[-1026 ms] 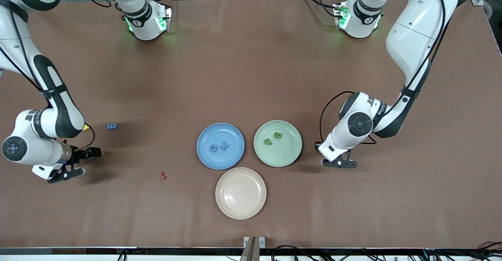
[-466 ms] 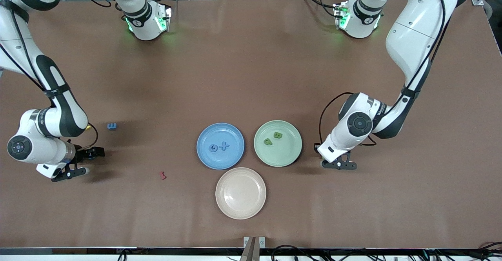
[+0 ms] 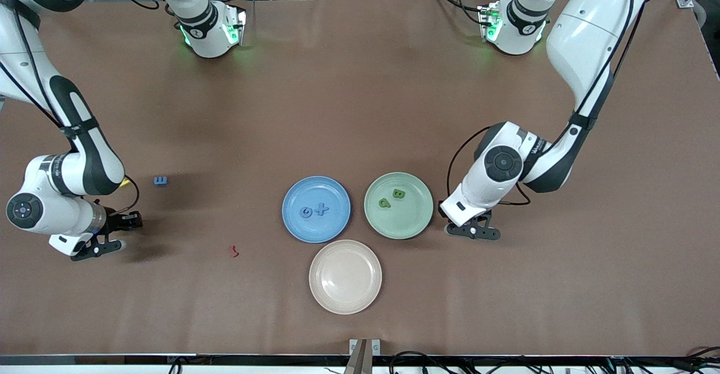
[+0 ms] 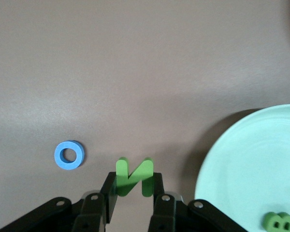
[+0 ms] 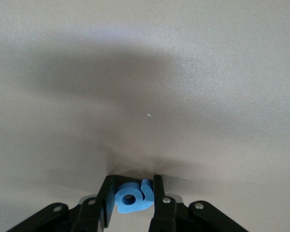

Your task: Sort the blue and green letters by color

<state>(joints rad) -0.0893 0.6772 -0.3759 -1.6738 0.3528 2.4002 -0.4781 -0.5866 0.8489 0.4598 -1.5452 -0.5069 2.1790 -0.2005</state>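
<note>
Left gripper (image 4: pixel 130 200), jaws pinching the green N (image 4: pixel 133 176), is hanging just beside the green plate (image 3: pixel 419 219) on its left-arm side, while right gripper (image 5: pixel 130 205), jaws closed on a blue letter (image 5: pixel 134 197), is hovering near the tabletop's right-arm edge, well apart from the blue plate (image 3: pixel 292 225).

Bench (image 3: pixel 360 109): brown surface.
Blue plate (image 3: pixel 295 222), green plate (image 3: pixel 413 222), beige plate (image 3: pixel 345 276): clustered together.
Dark red letter (image 3: pixel 233 251): lies apart.
</note>
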